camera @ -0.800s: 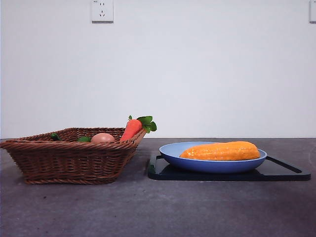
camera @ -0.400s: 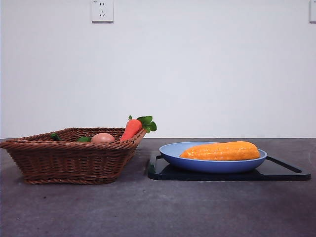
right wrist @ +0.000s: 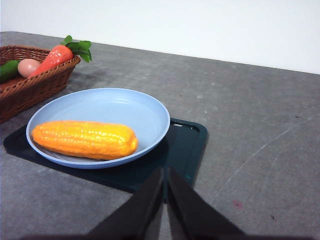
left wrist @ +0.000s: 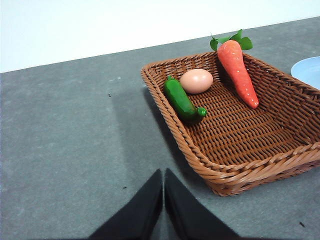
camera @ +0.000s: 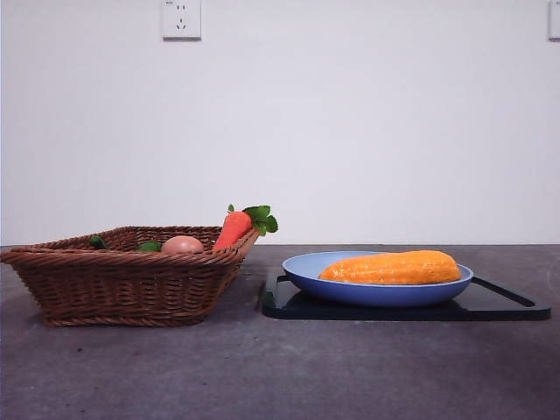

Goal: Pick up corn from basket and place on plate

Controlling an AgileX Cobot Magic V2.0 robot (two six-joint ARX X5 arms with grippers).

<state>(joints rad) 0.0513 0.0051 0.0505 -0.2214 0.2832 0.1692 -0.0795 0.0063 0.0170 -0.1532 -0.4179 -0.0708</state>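
Corn [right wrist: 85,139] found lying flat in the plate [right wrist: 125,107], lengthwise along the plate's side nearest the right gripper [right wrist: 165,176]; gripper held back from it and above the table, clear of plate rim, with the tray's [right wrist: 187,145] edge between. Right gripper jaws pressed together, nothing held, nothing touched. Left gripper [left wrist: 163,176] likewise closed tight and empty, poised over bare table [left wrist: 65,140] just outside the basket's [left wrist: 220,175] near corner, well apart from the corn.

Corn noted as one long cob, orange-yellow, glossy, rows of small bumps, blunt at one end and tapering at the other. Seen level from the front, corn [camera: 392,268] resting inside the plate [camera: 350,291], top rising above the rim. Plate light blue, round, shallow, seated on a flat black tray [camera: 507,306].

Basket [camera: 122,284] brown wicker, standing beside the tray, not touching it. Contents: carrot [left wrist: 239,72] leaning against one side with green leaves over the rim, a pinkish egg [left wrist: 196,81], and a green cucumber [left wrist: 181,100] touching the egg.
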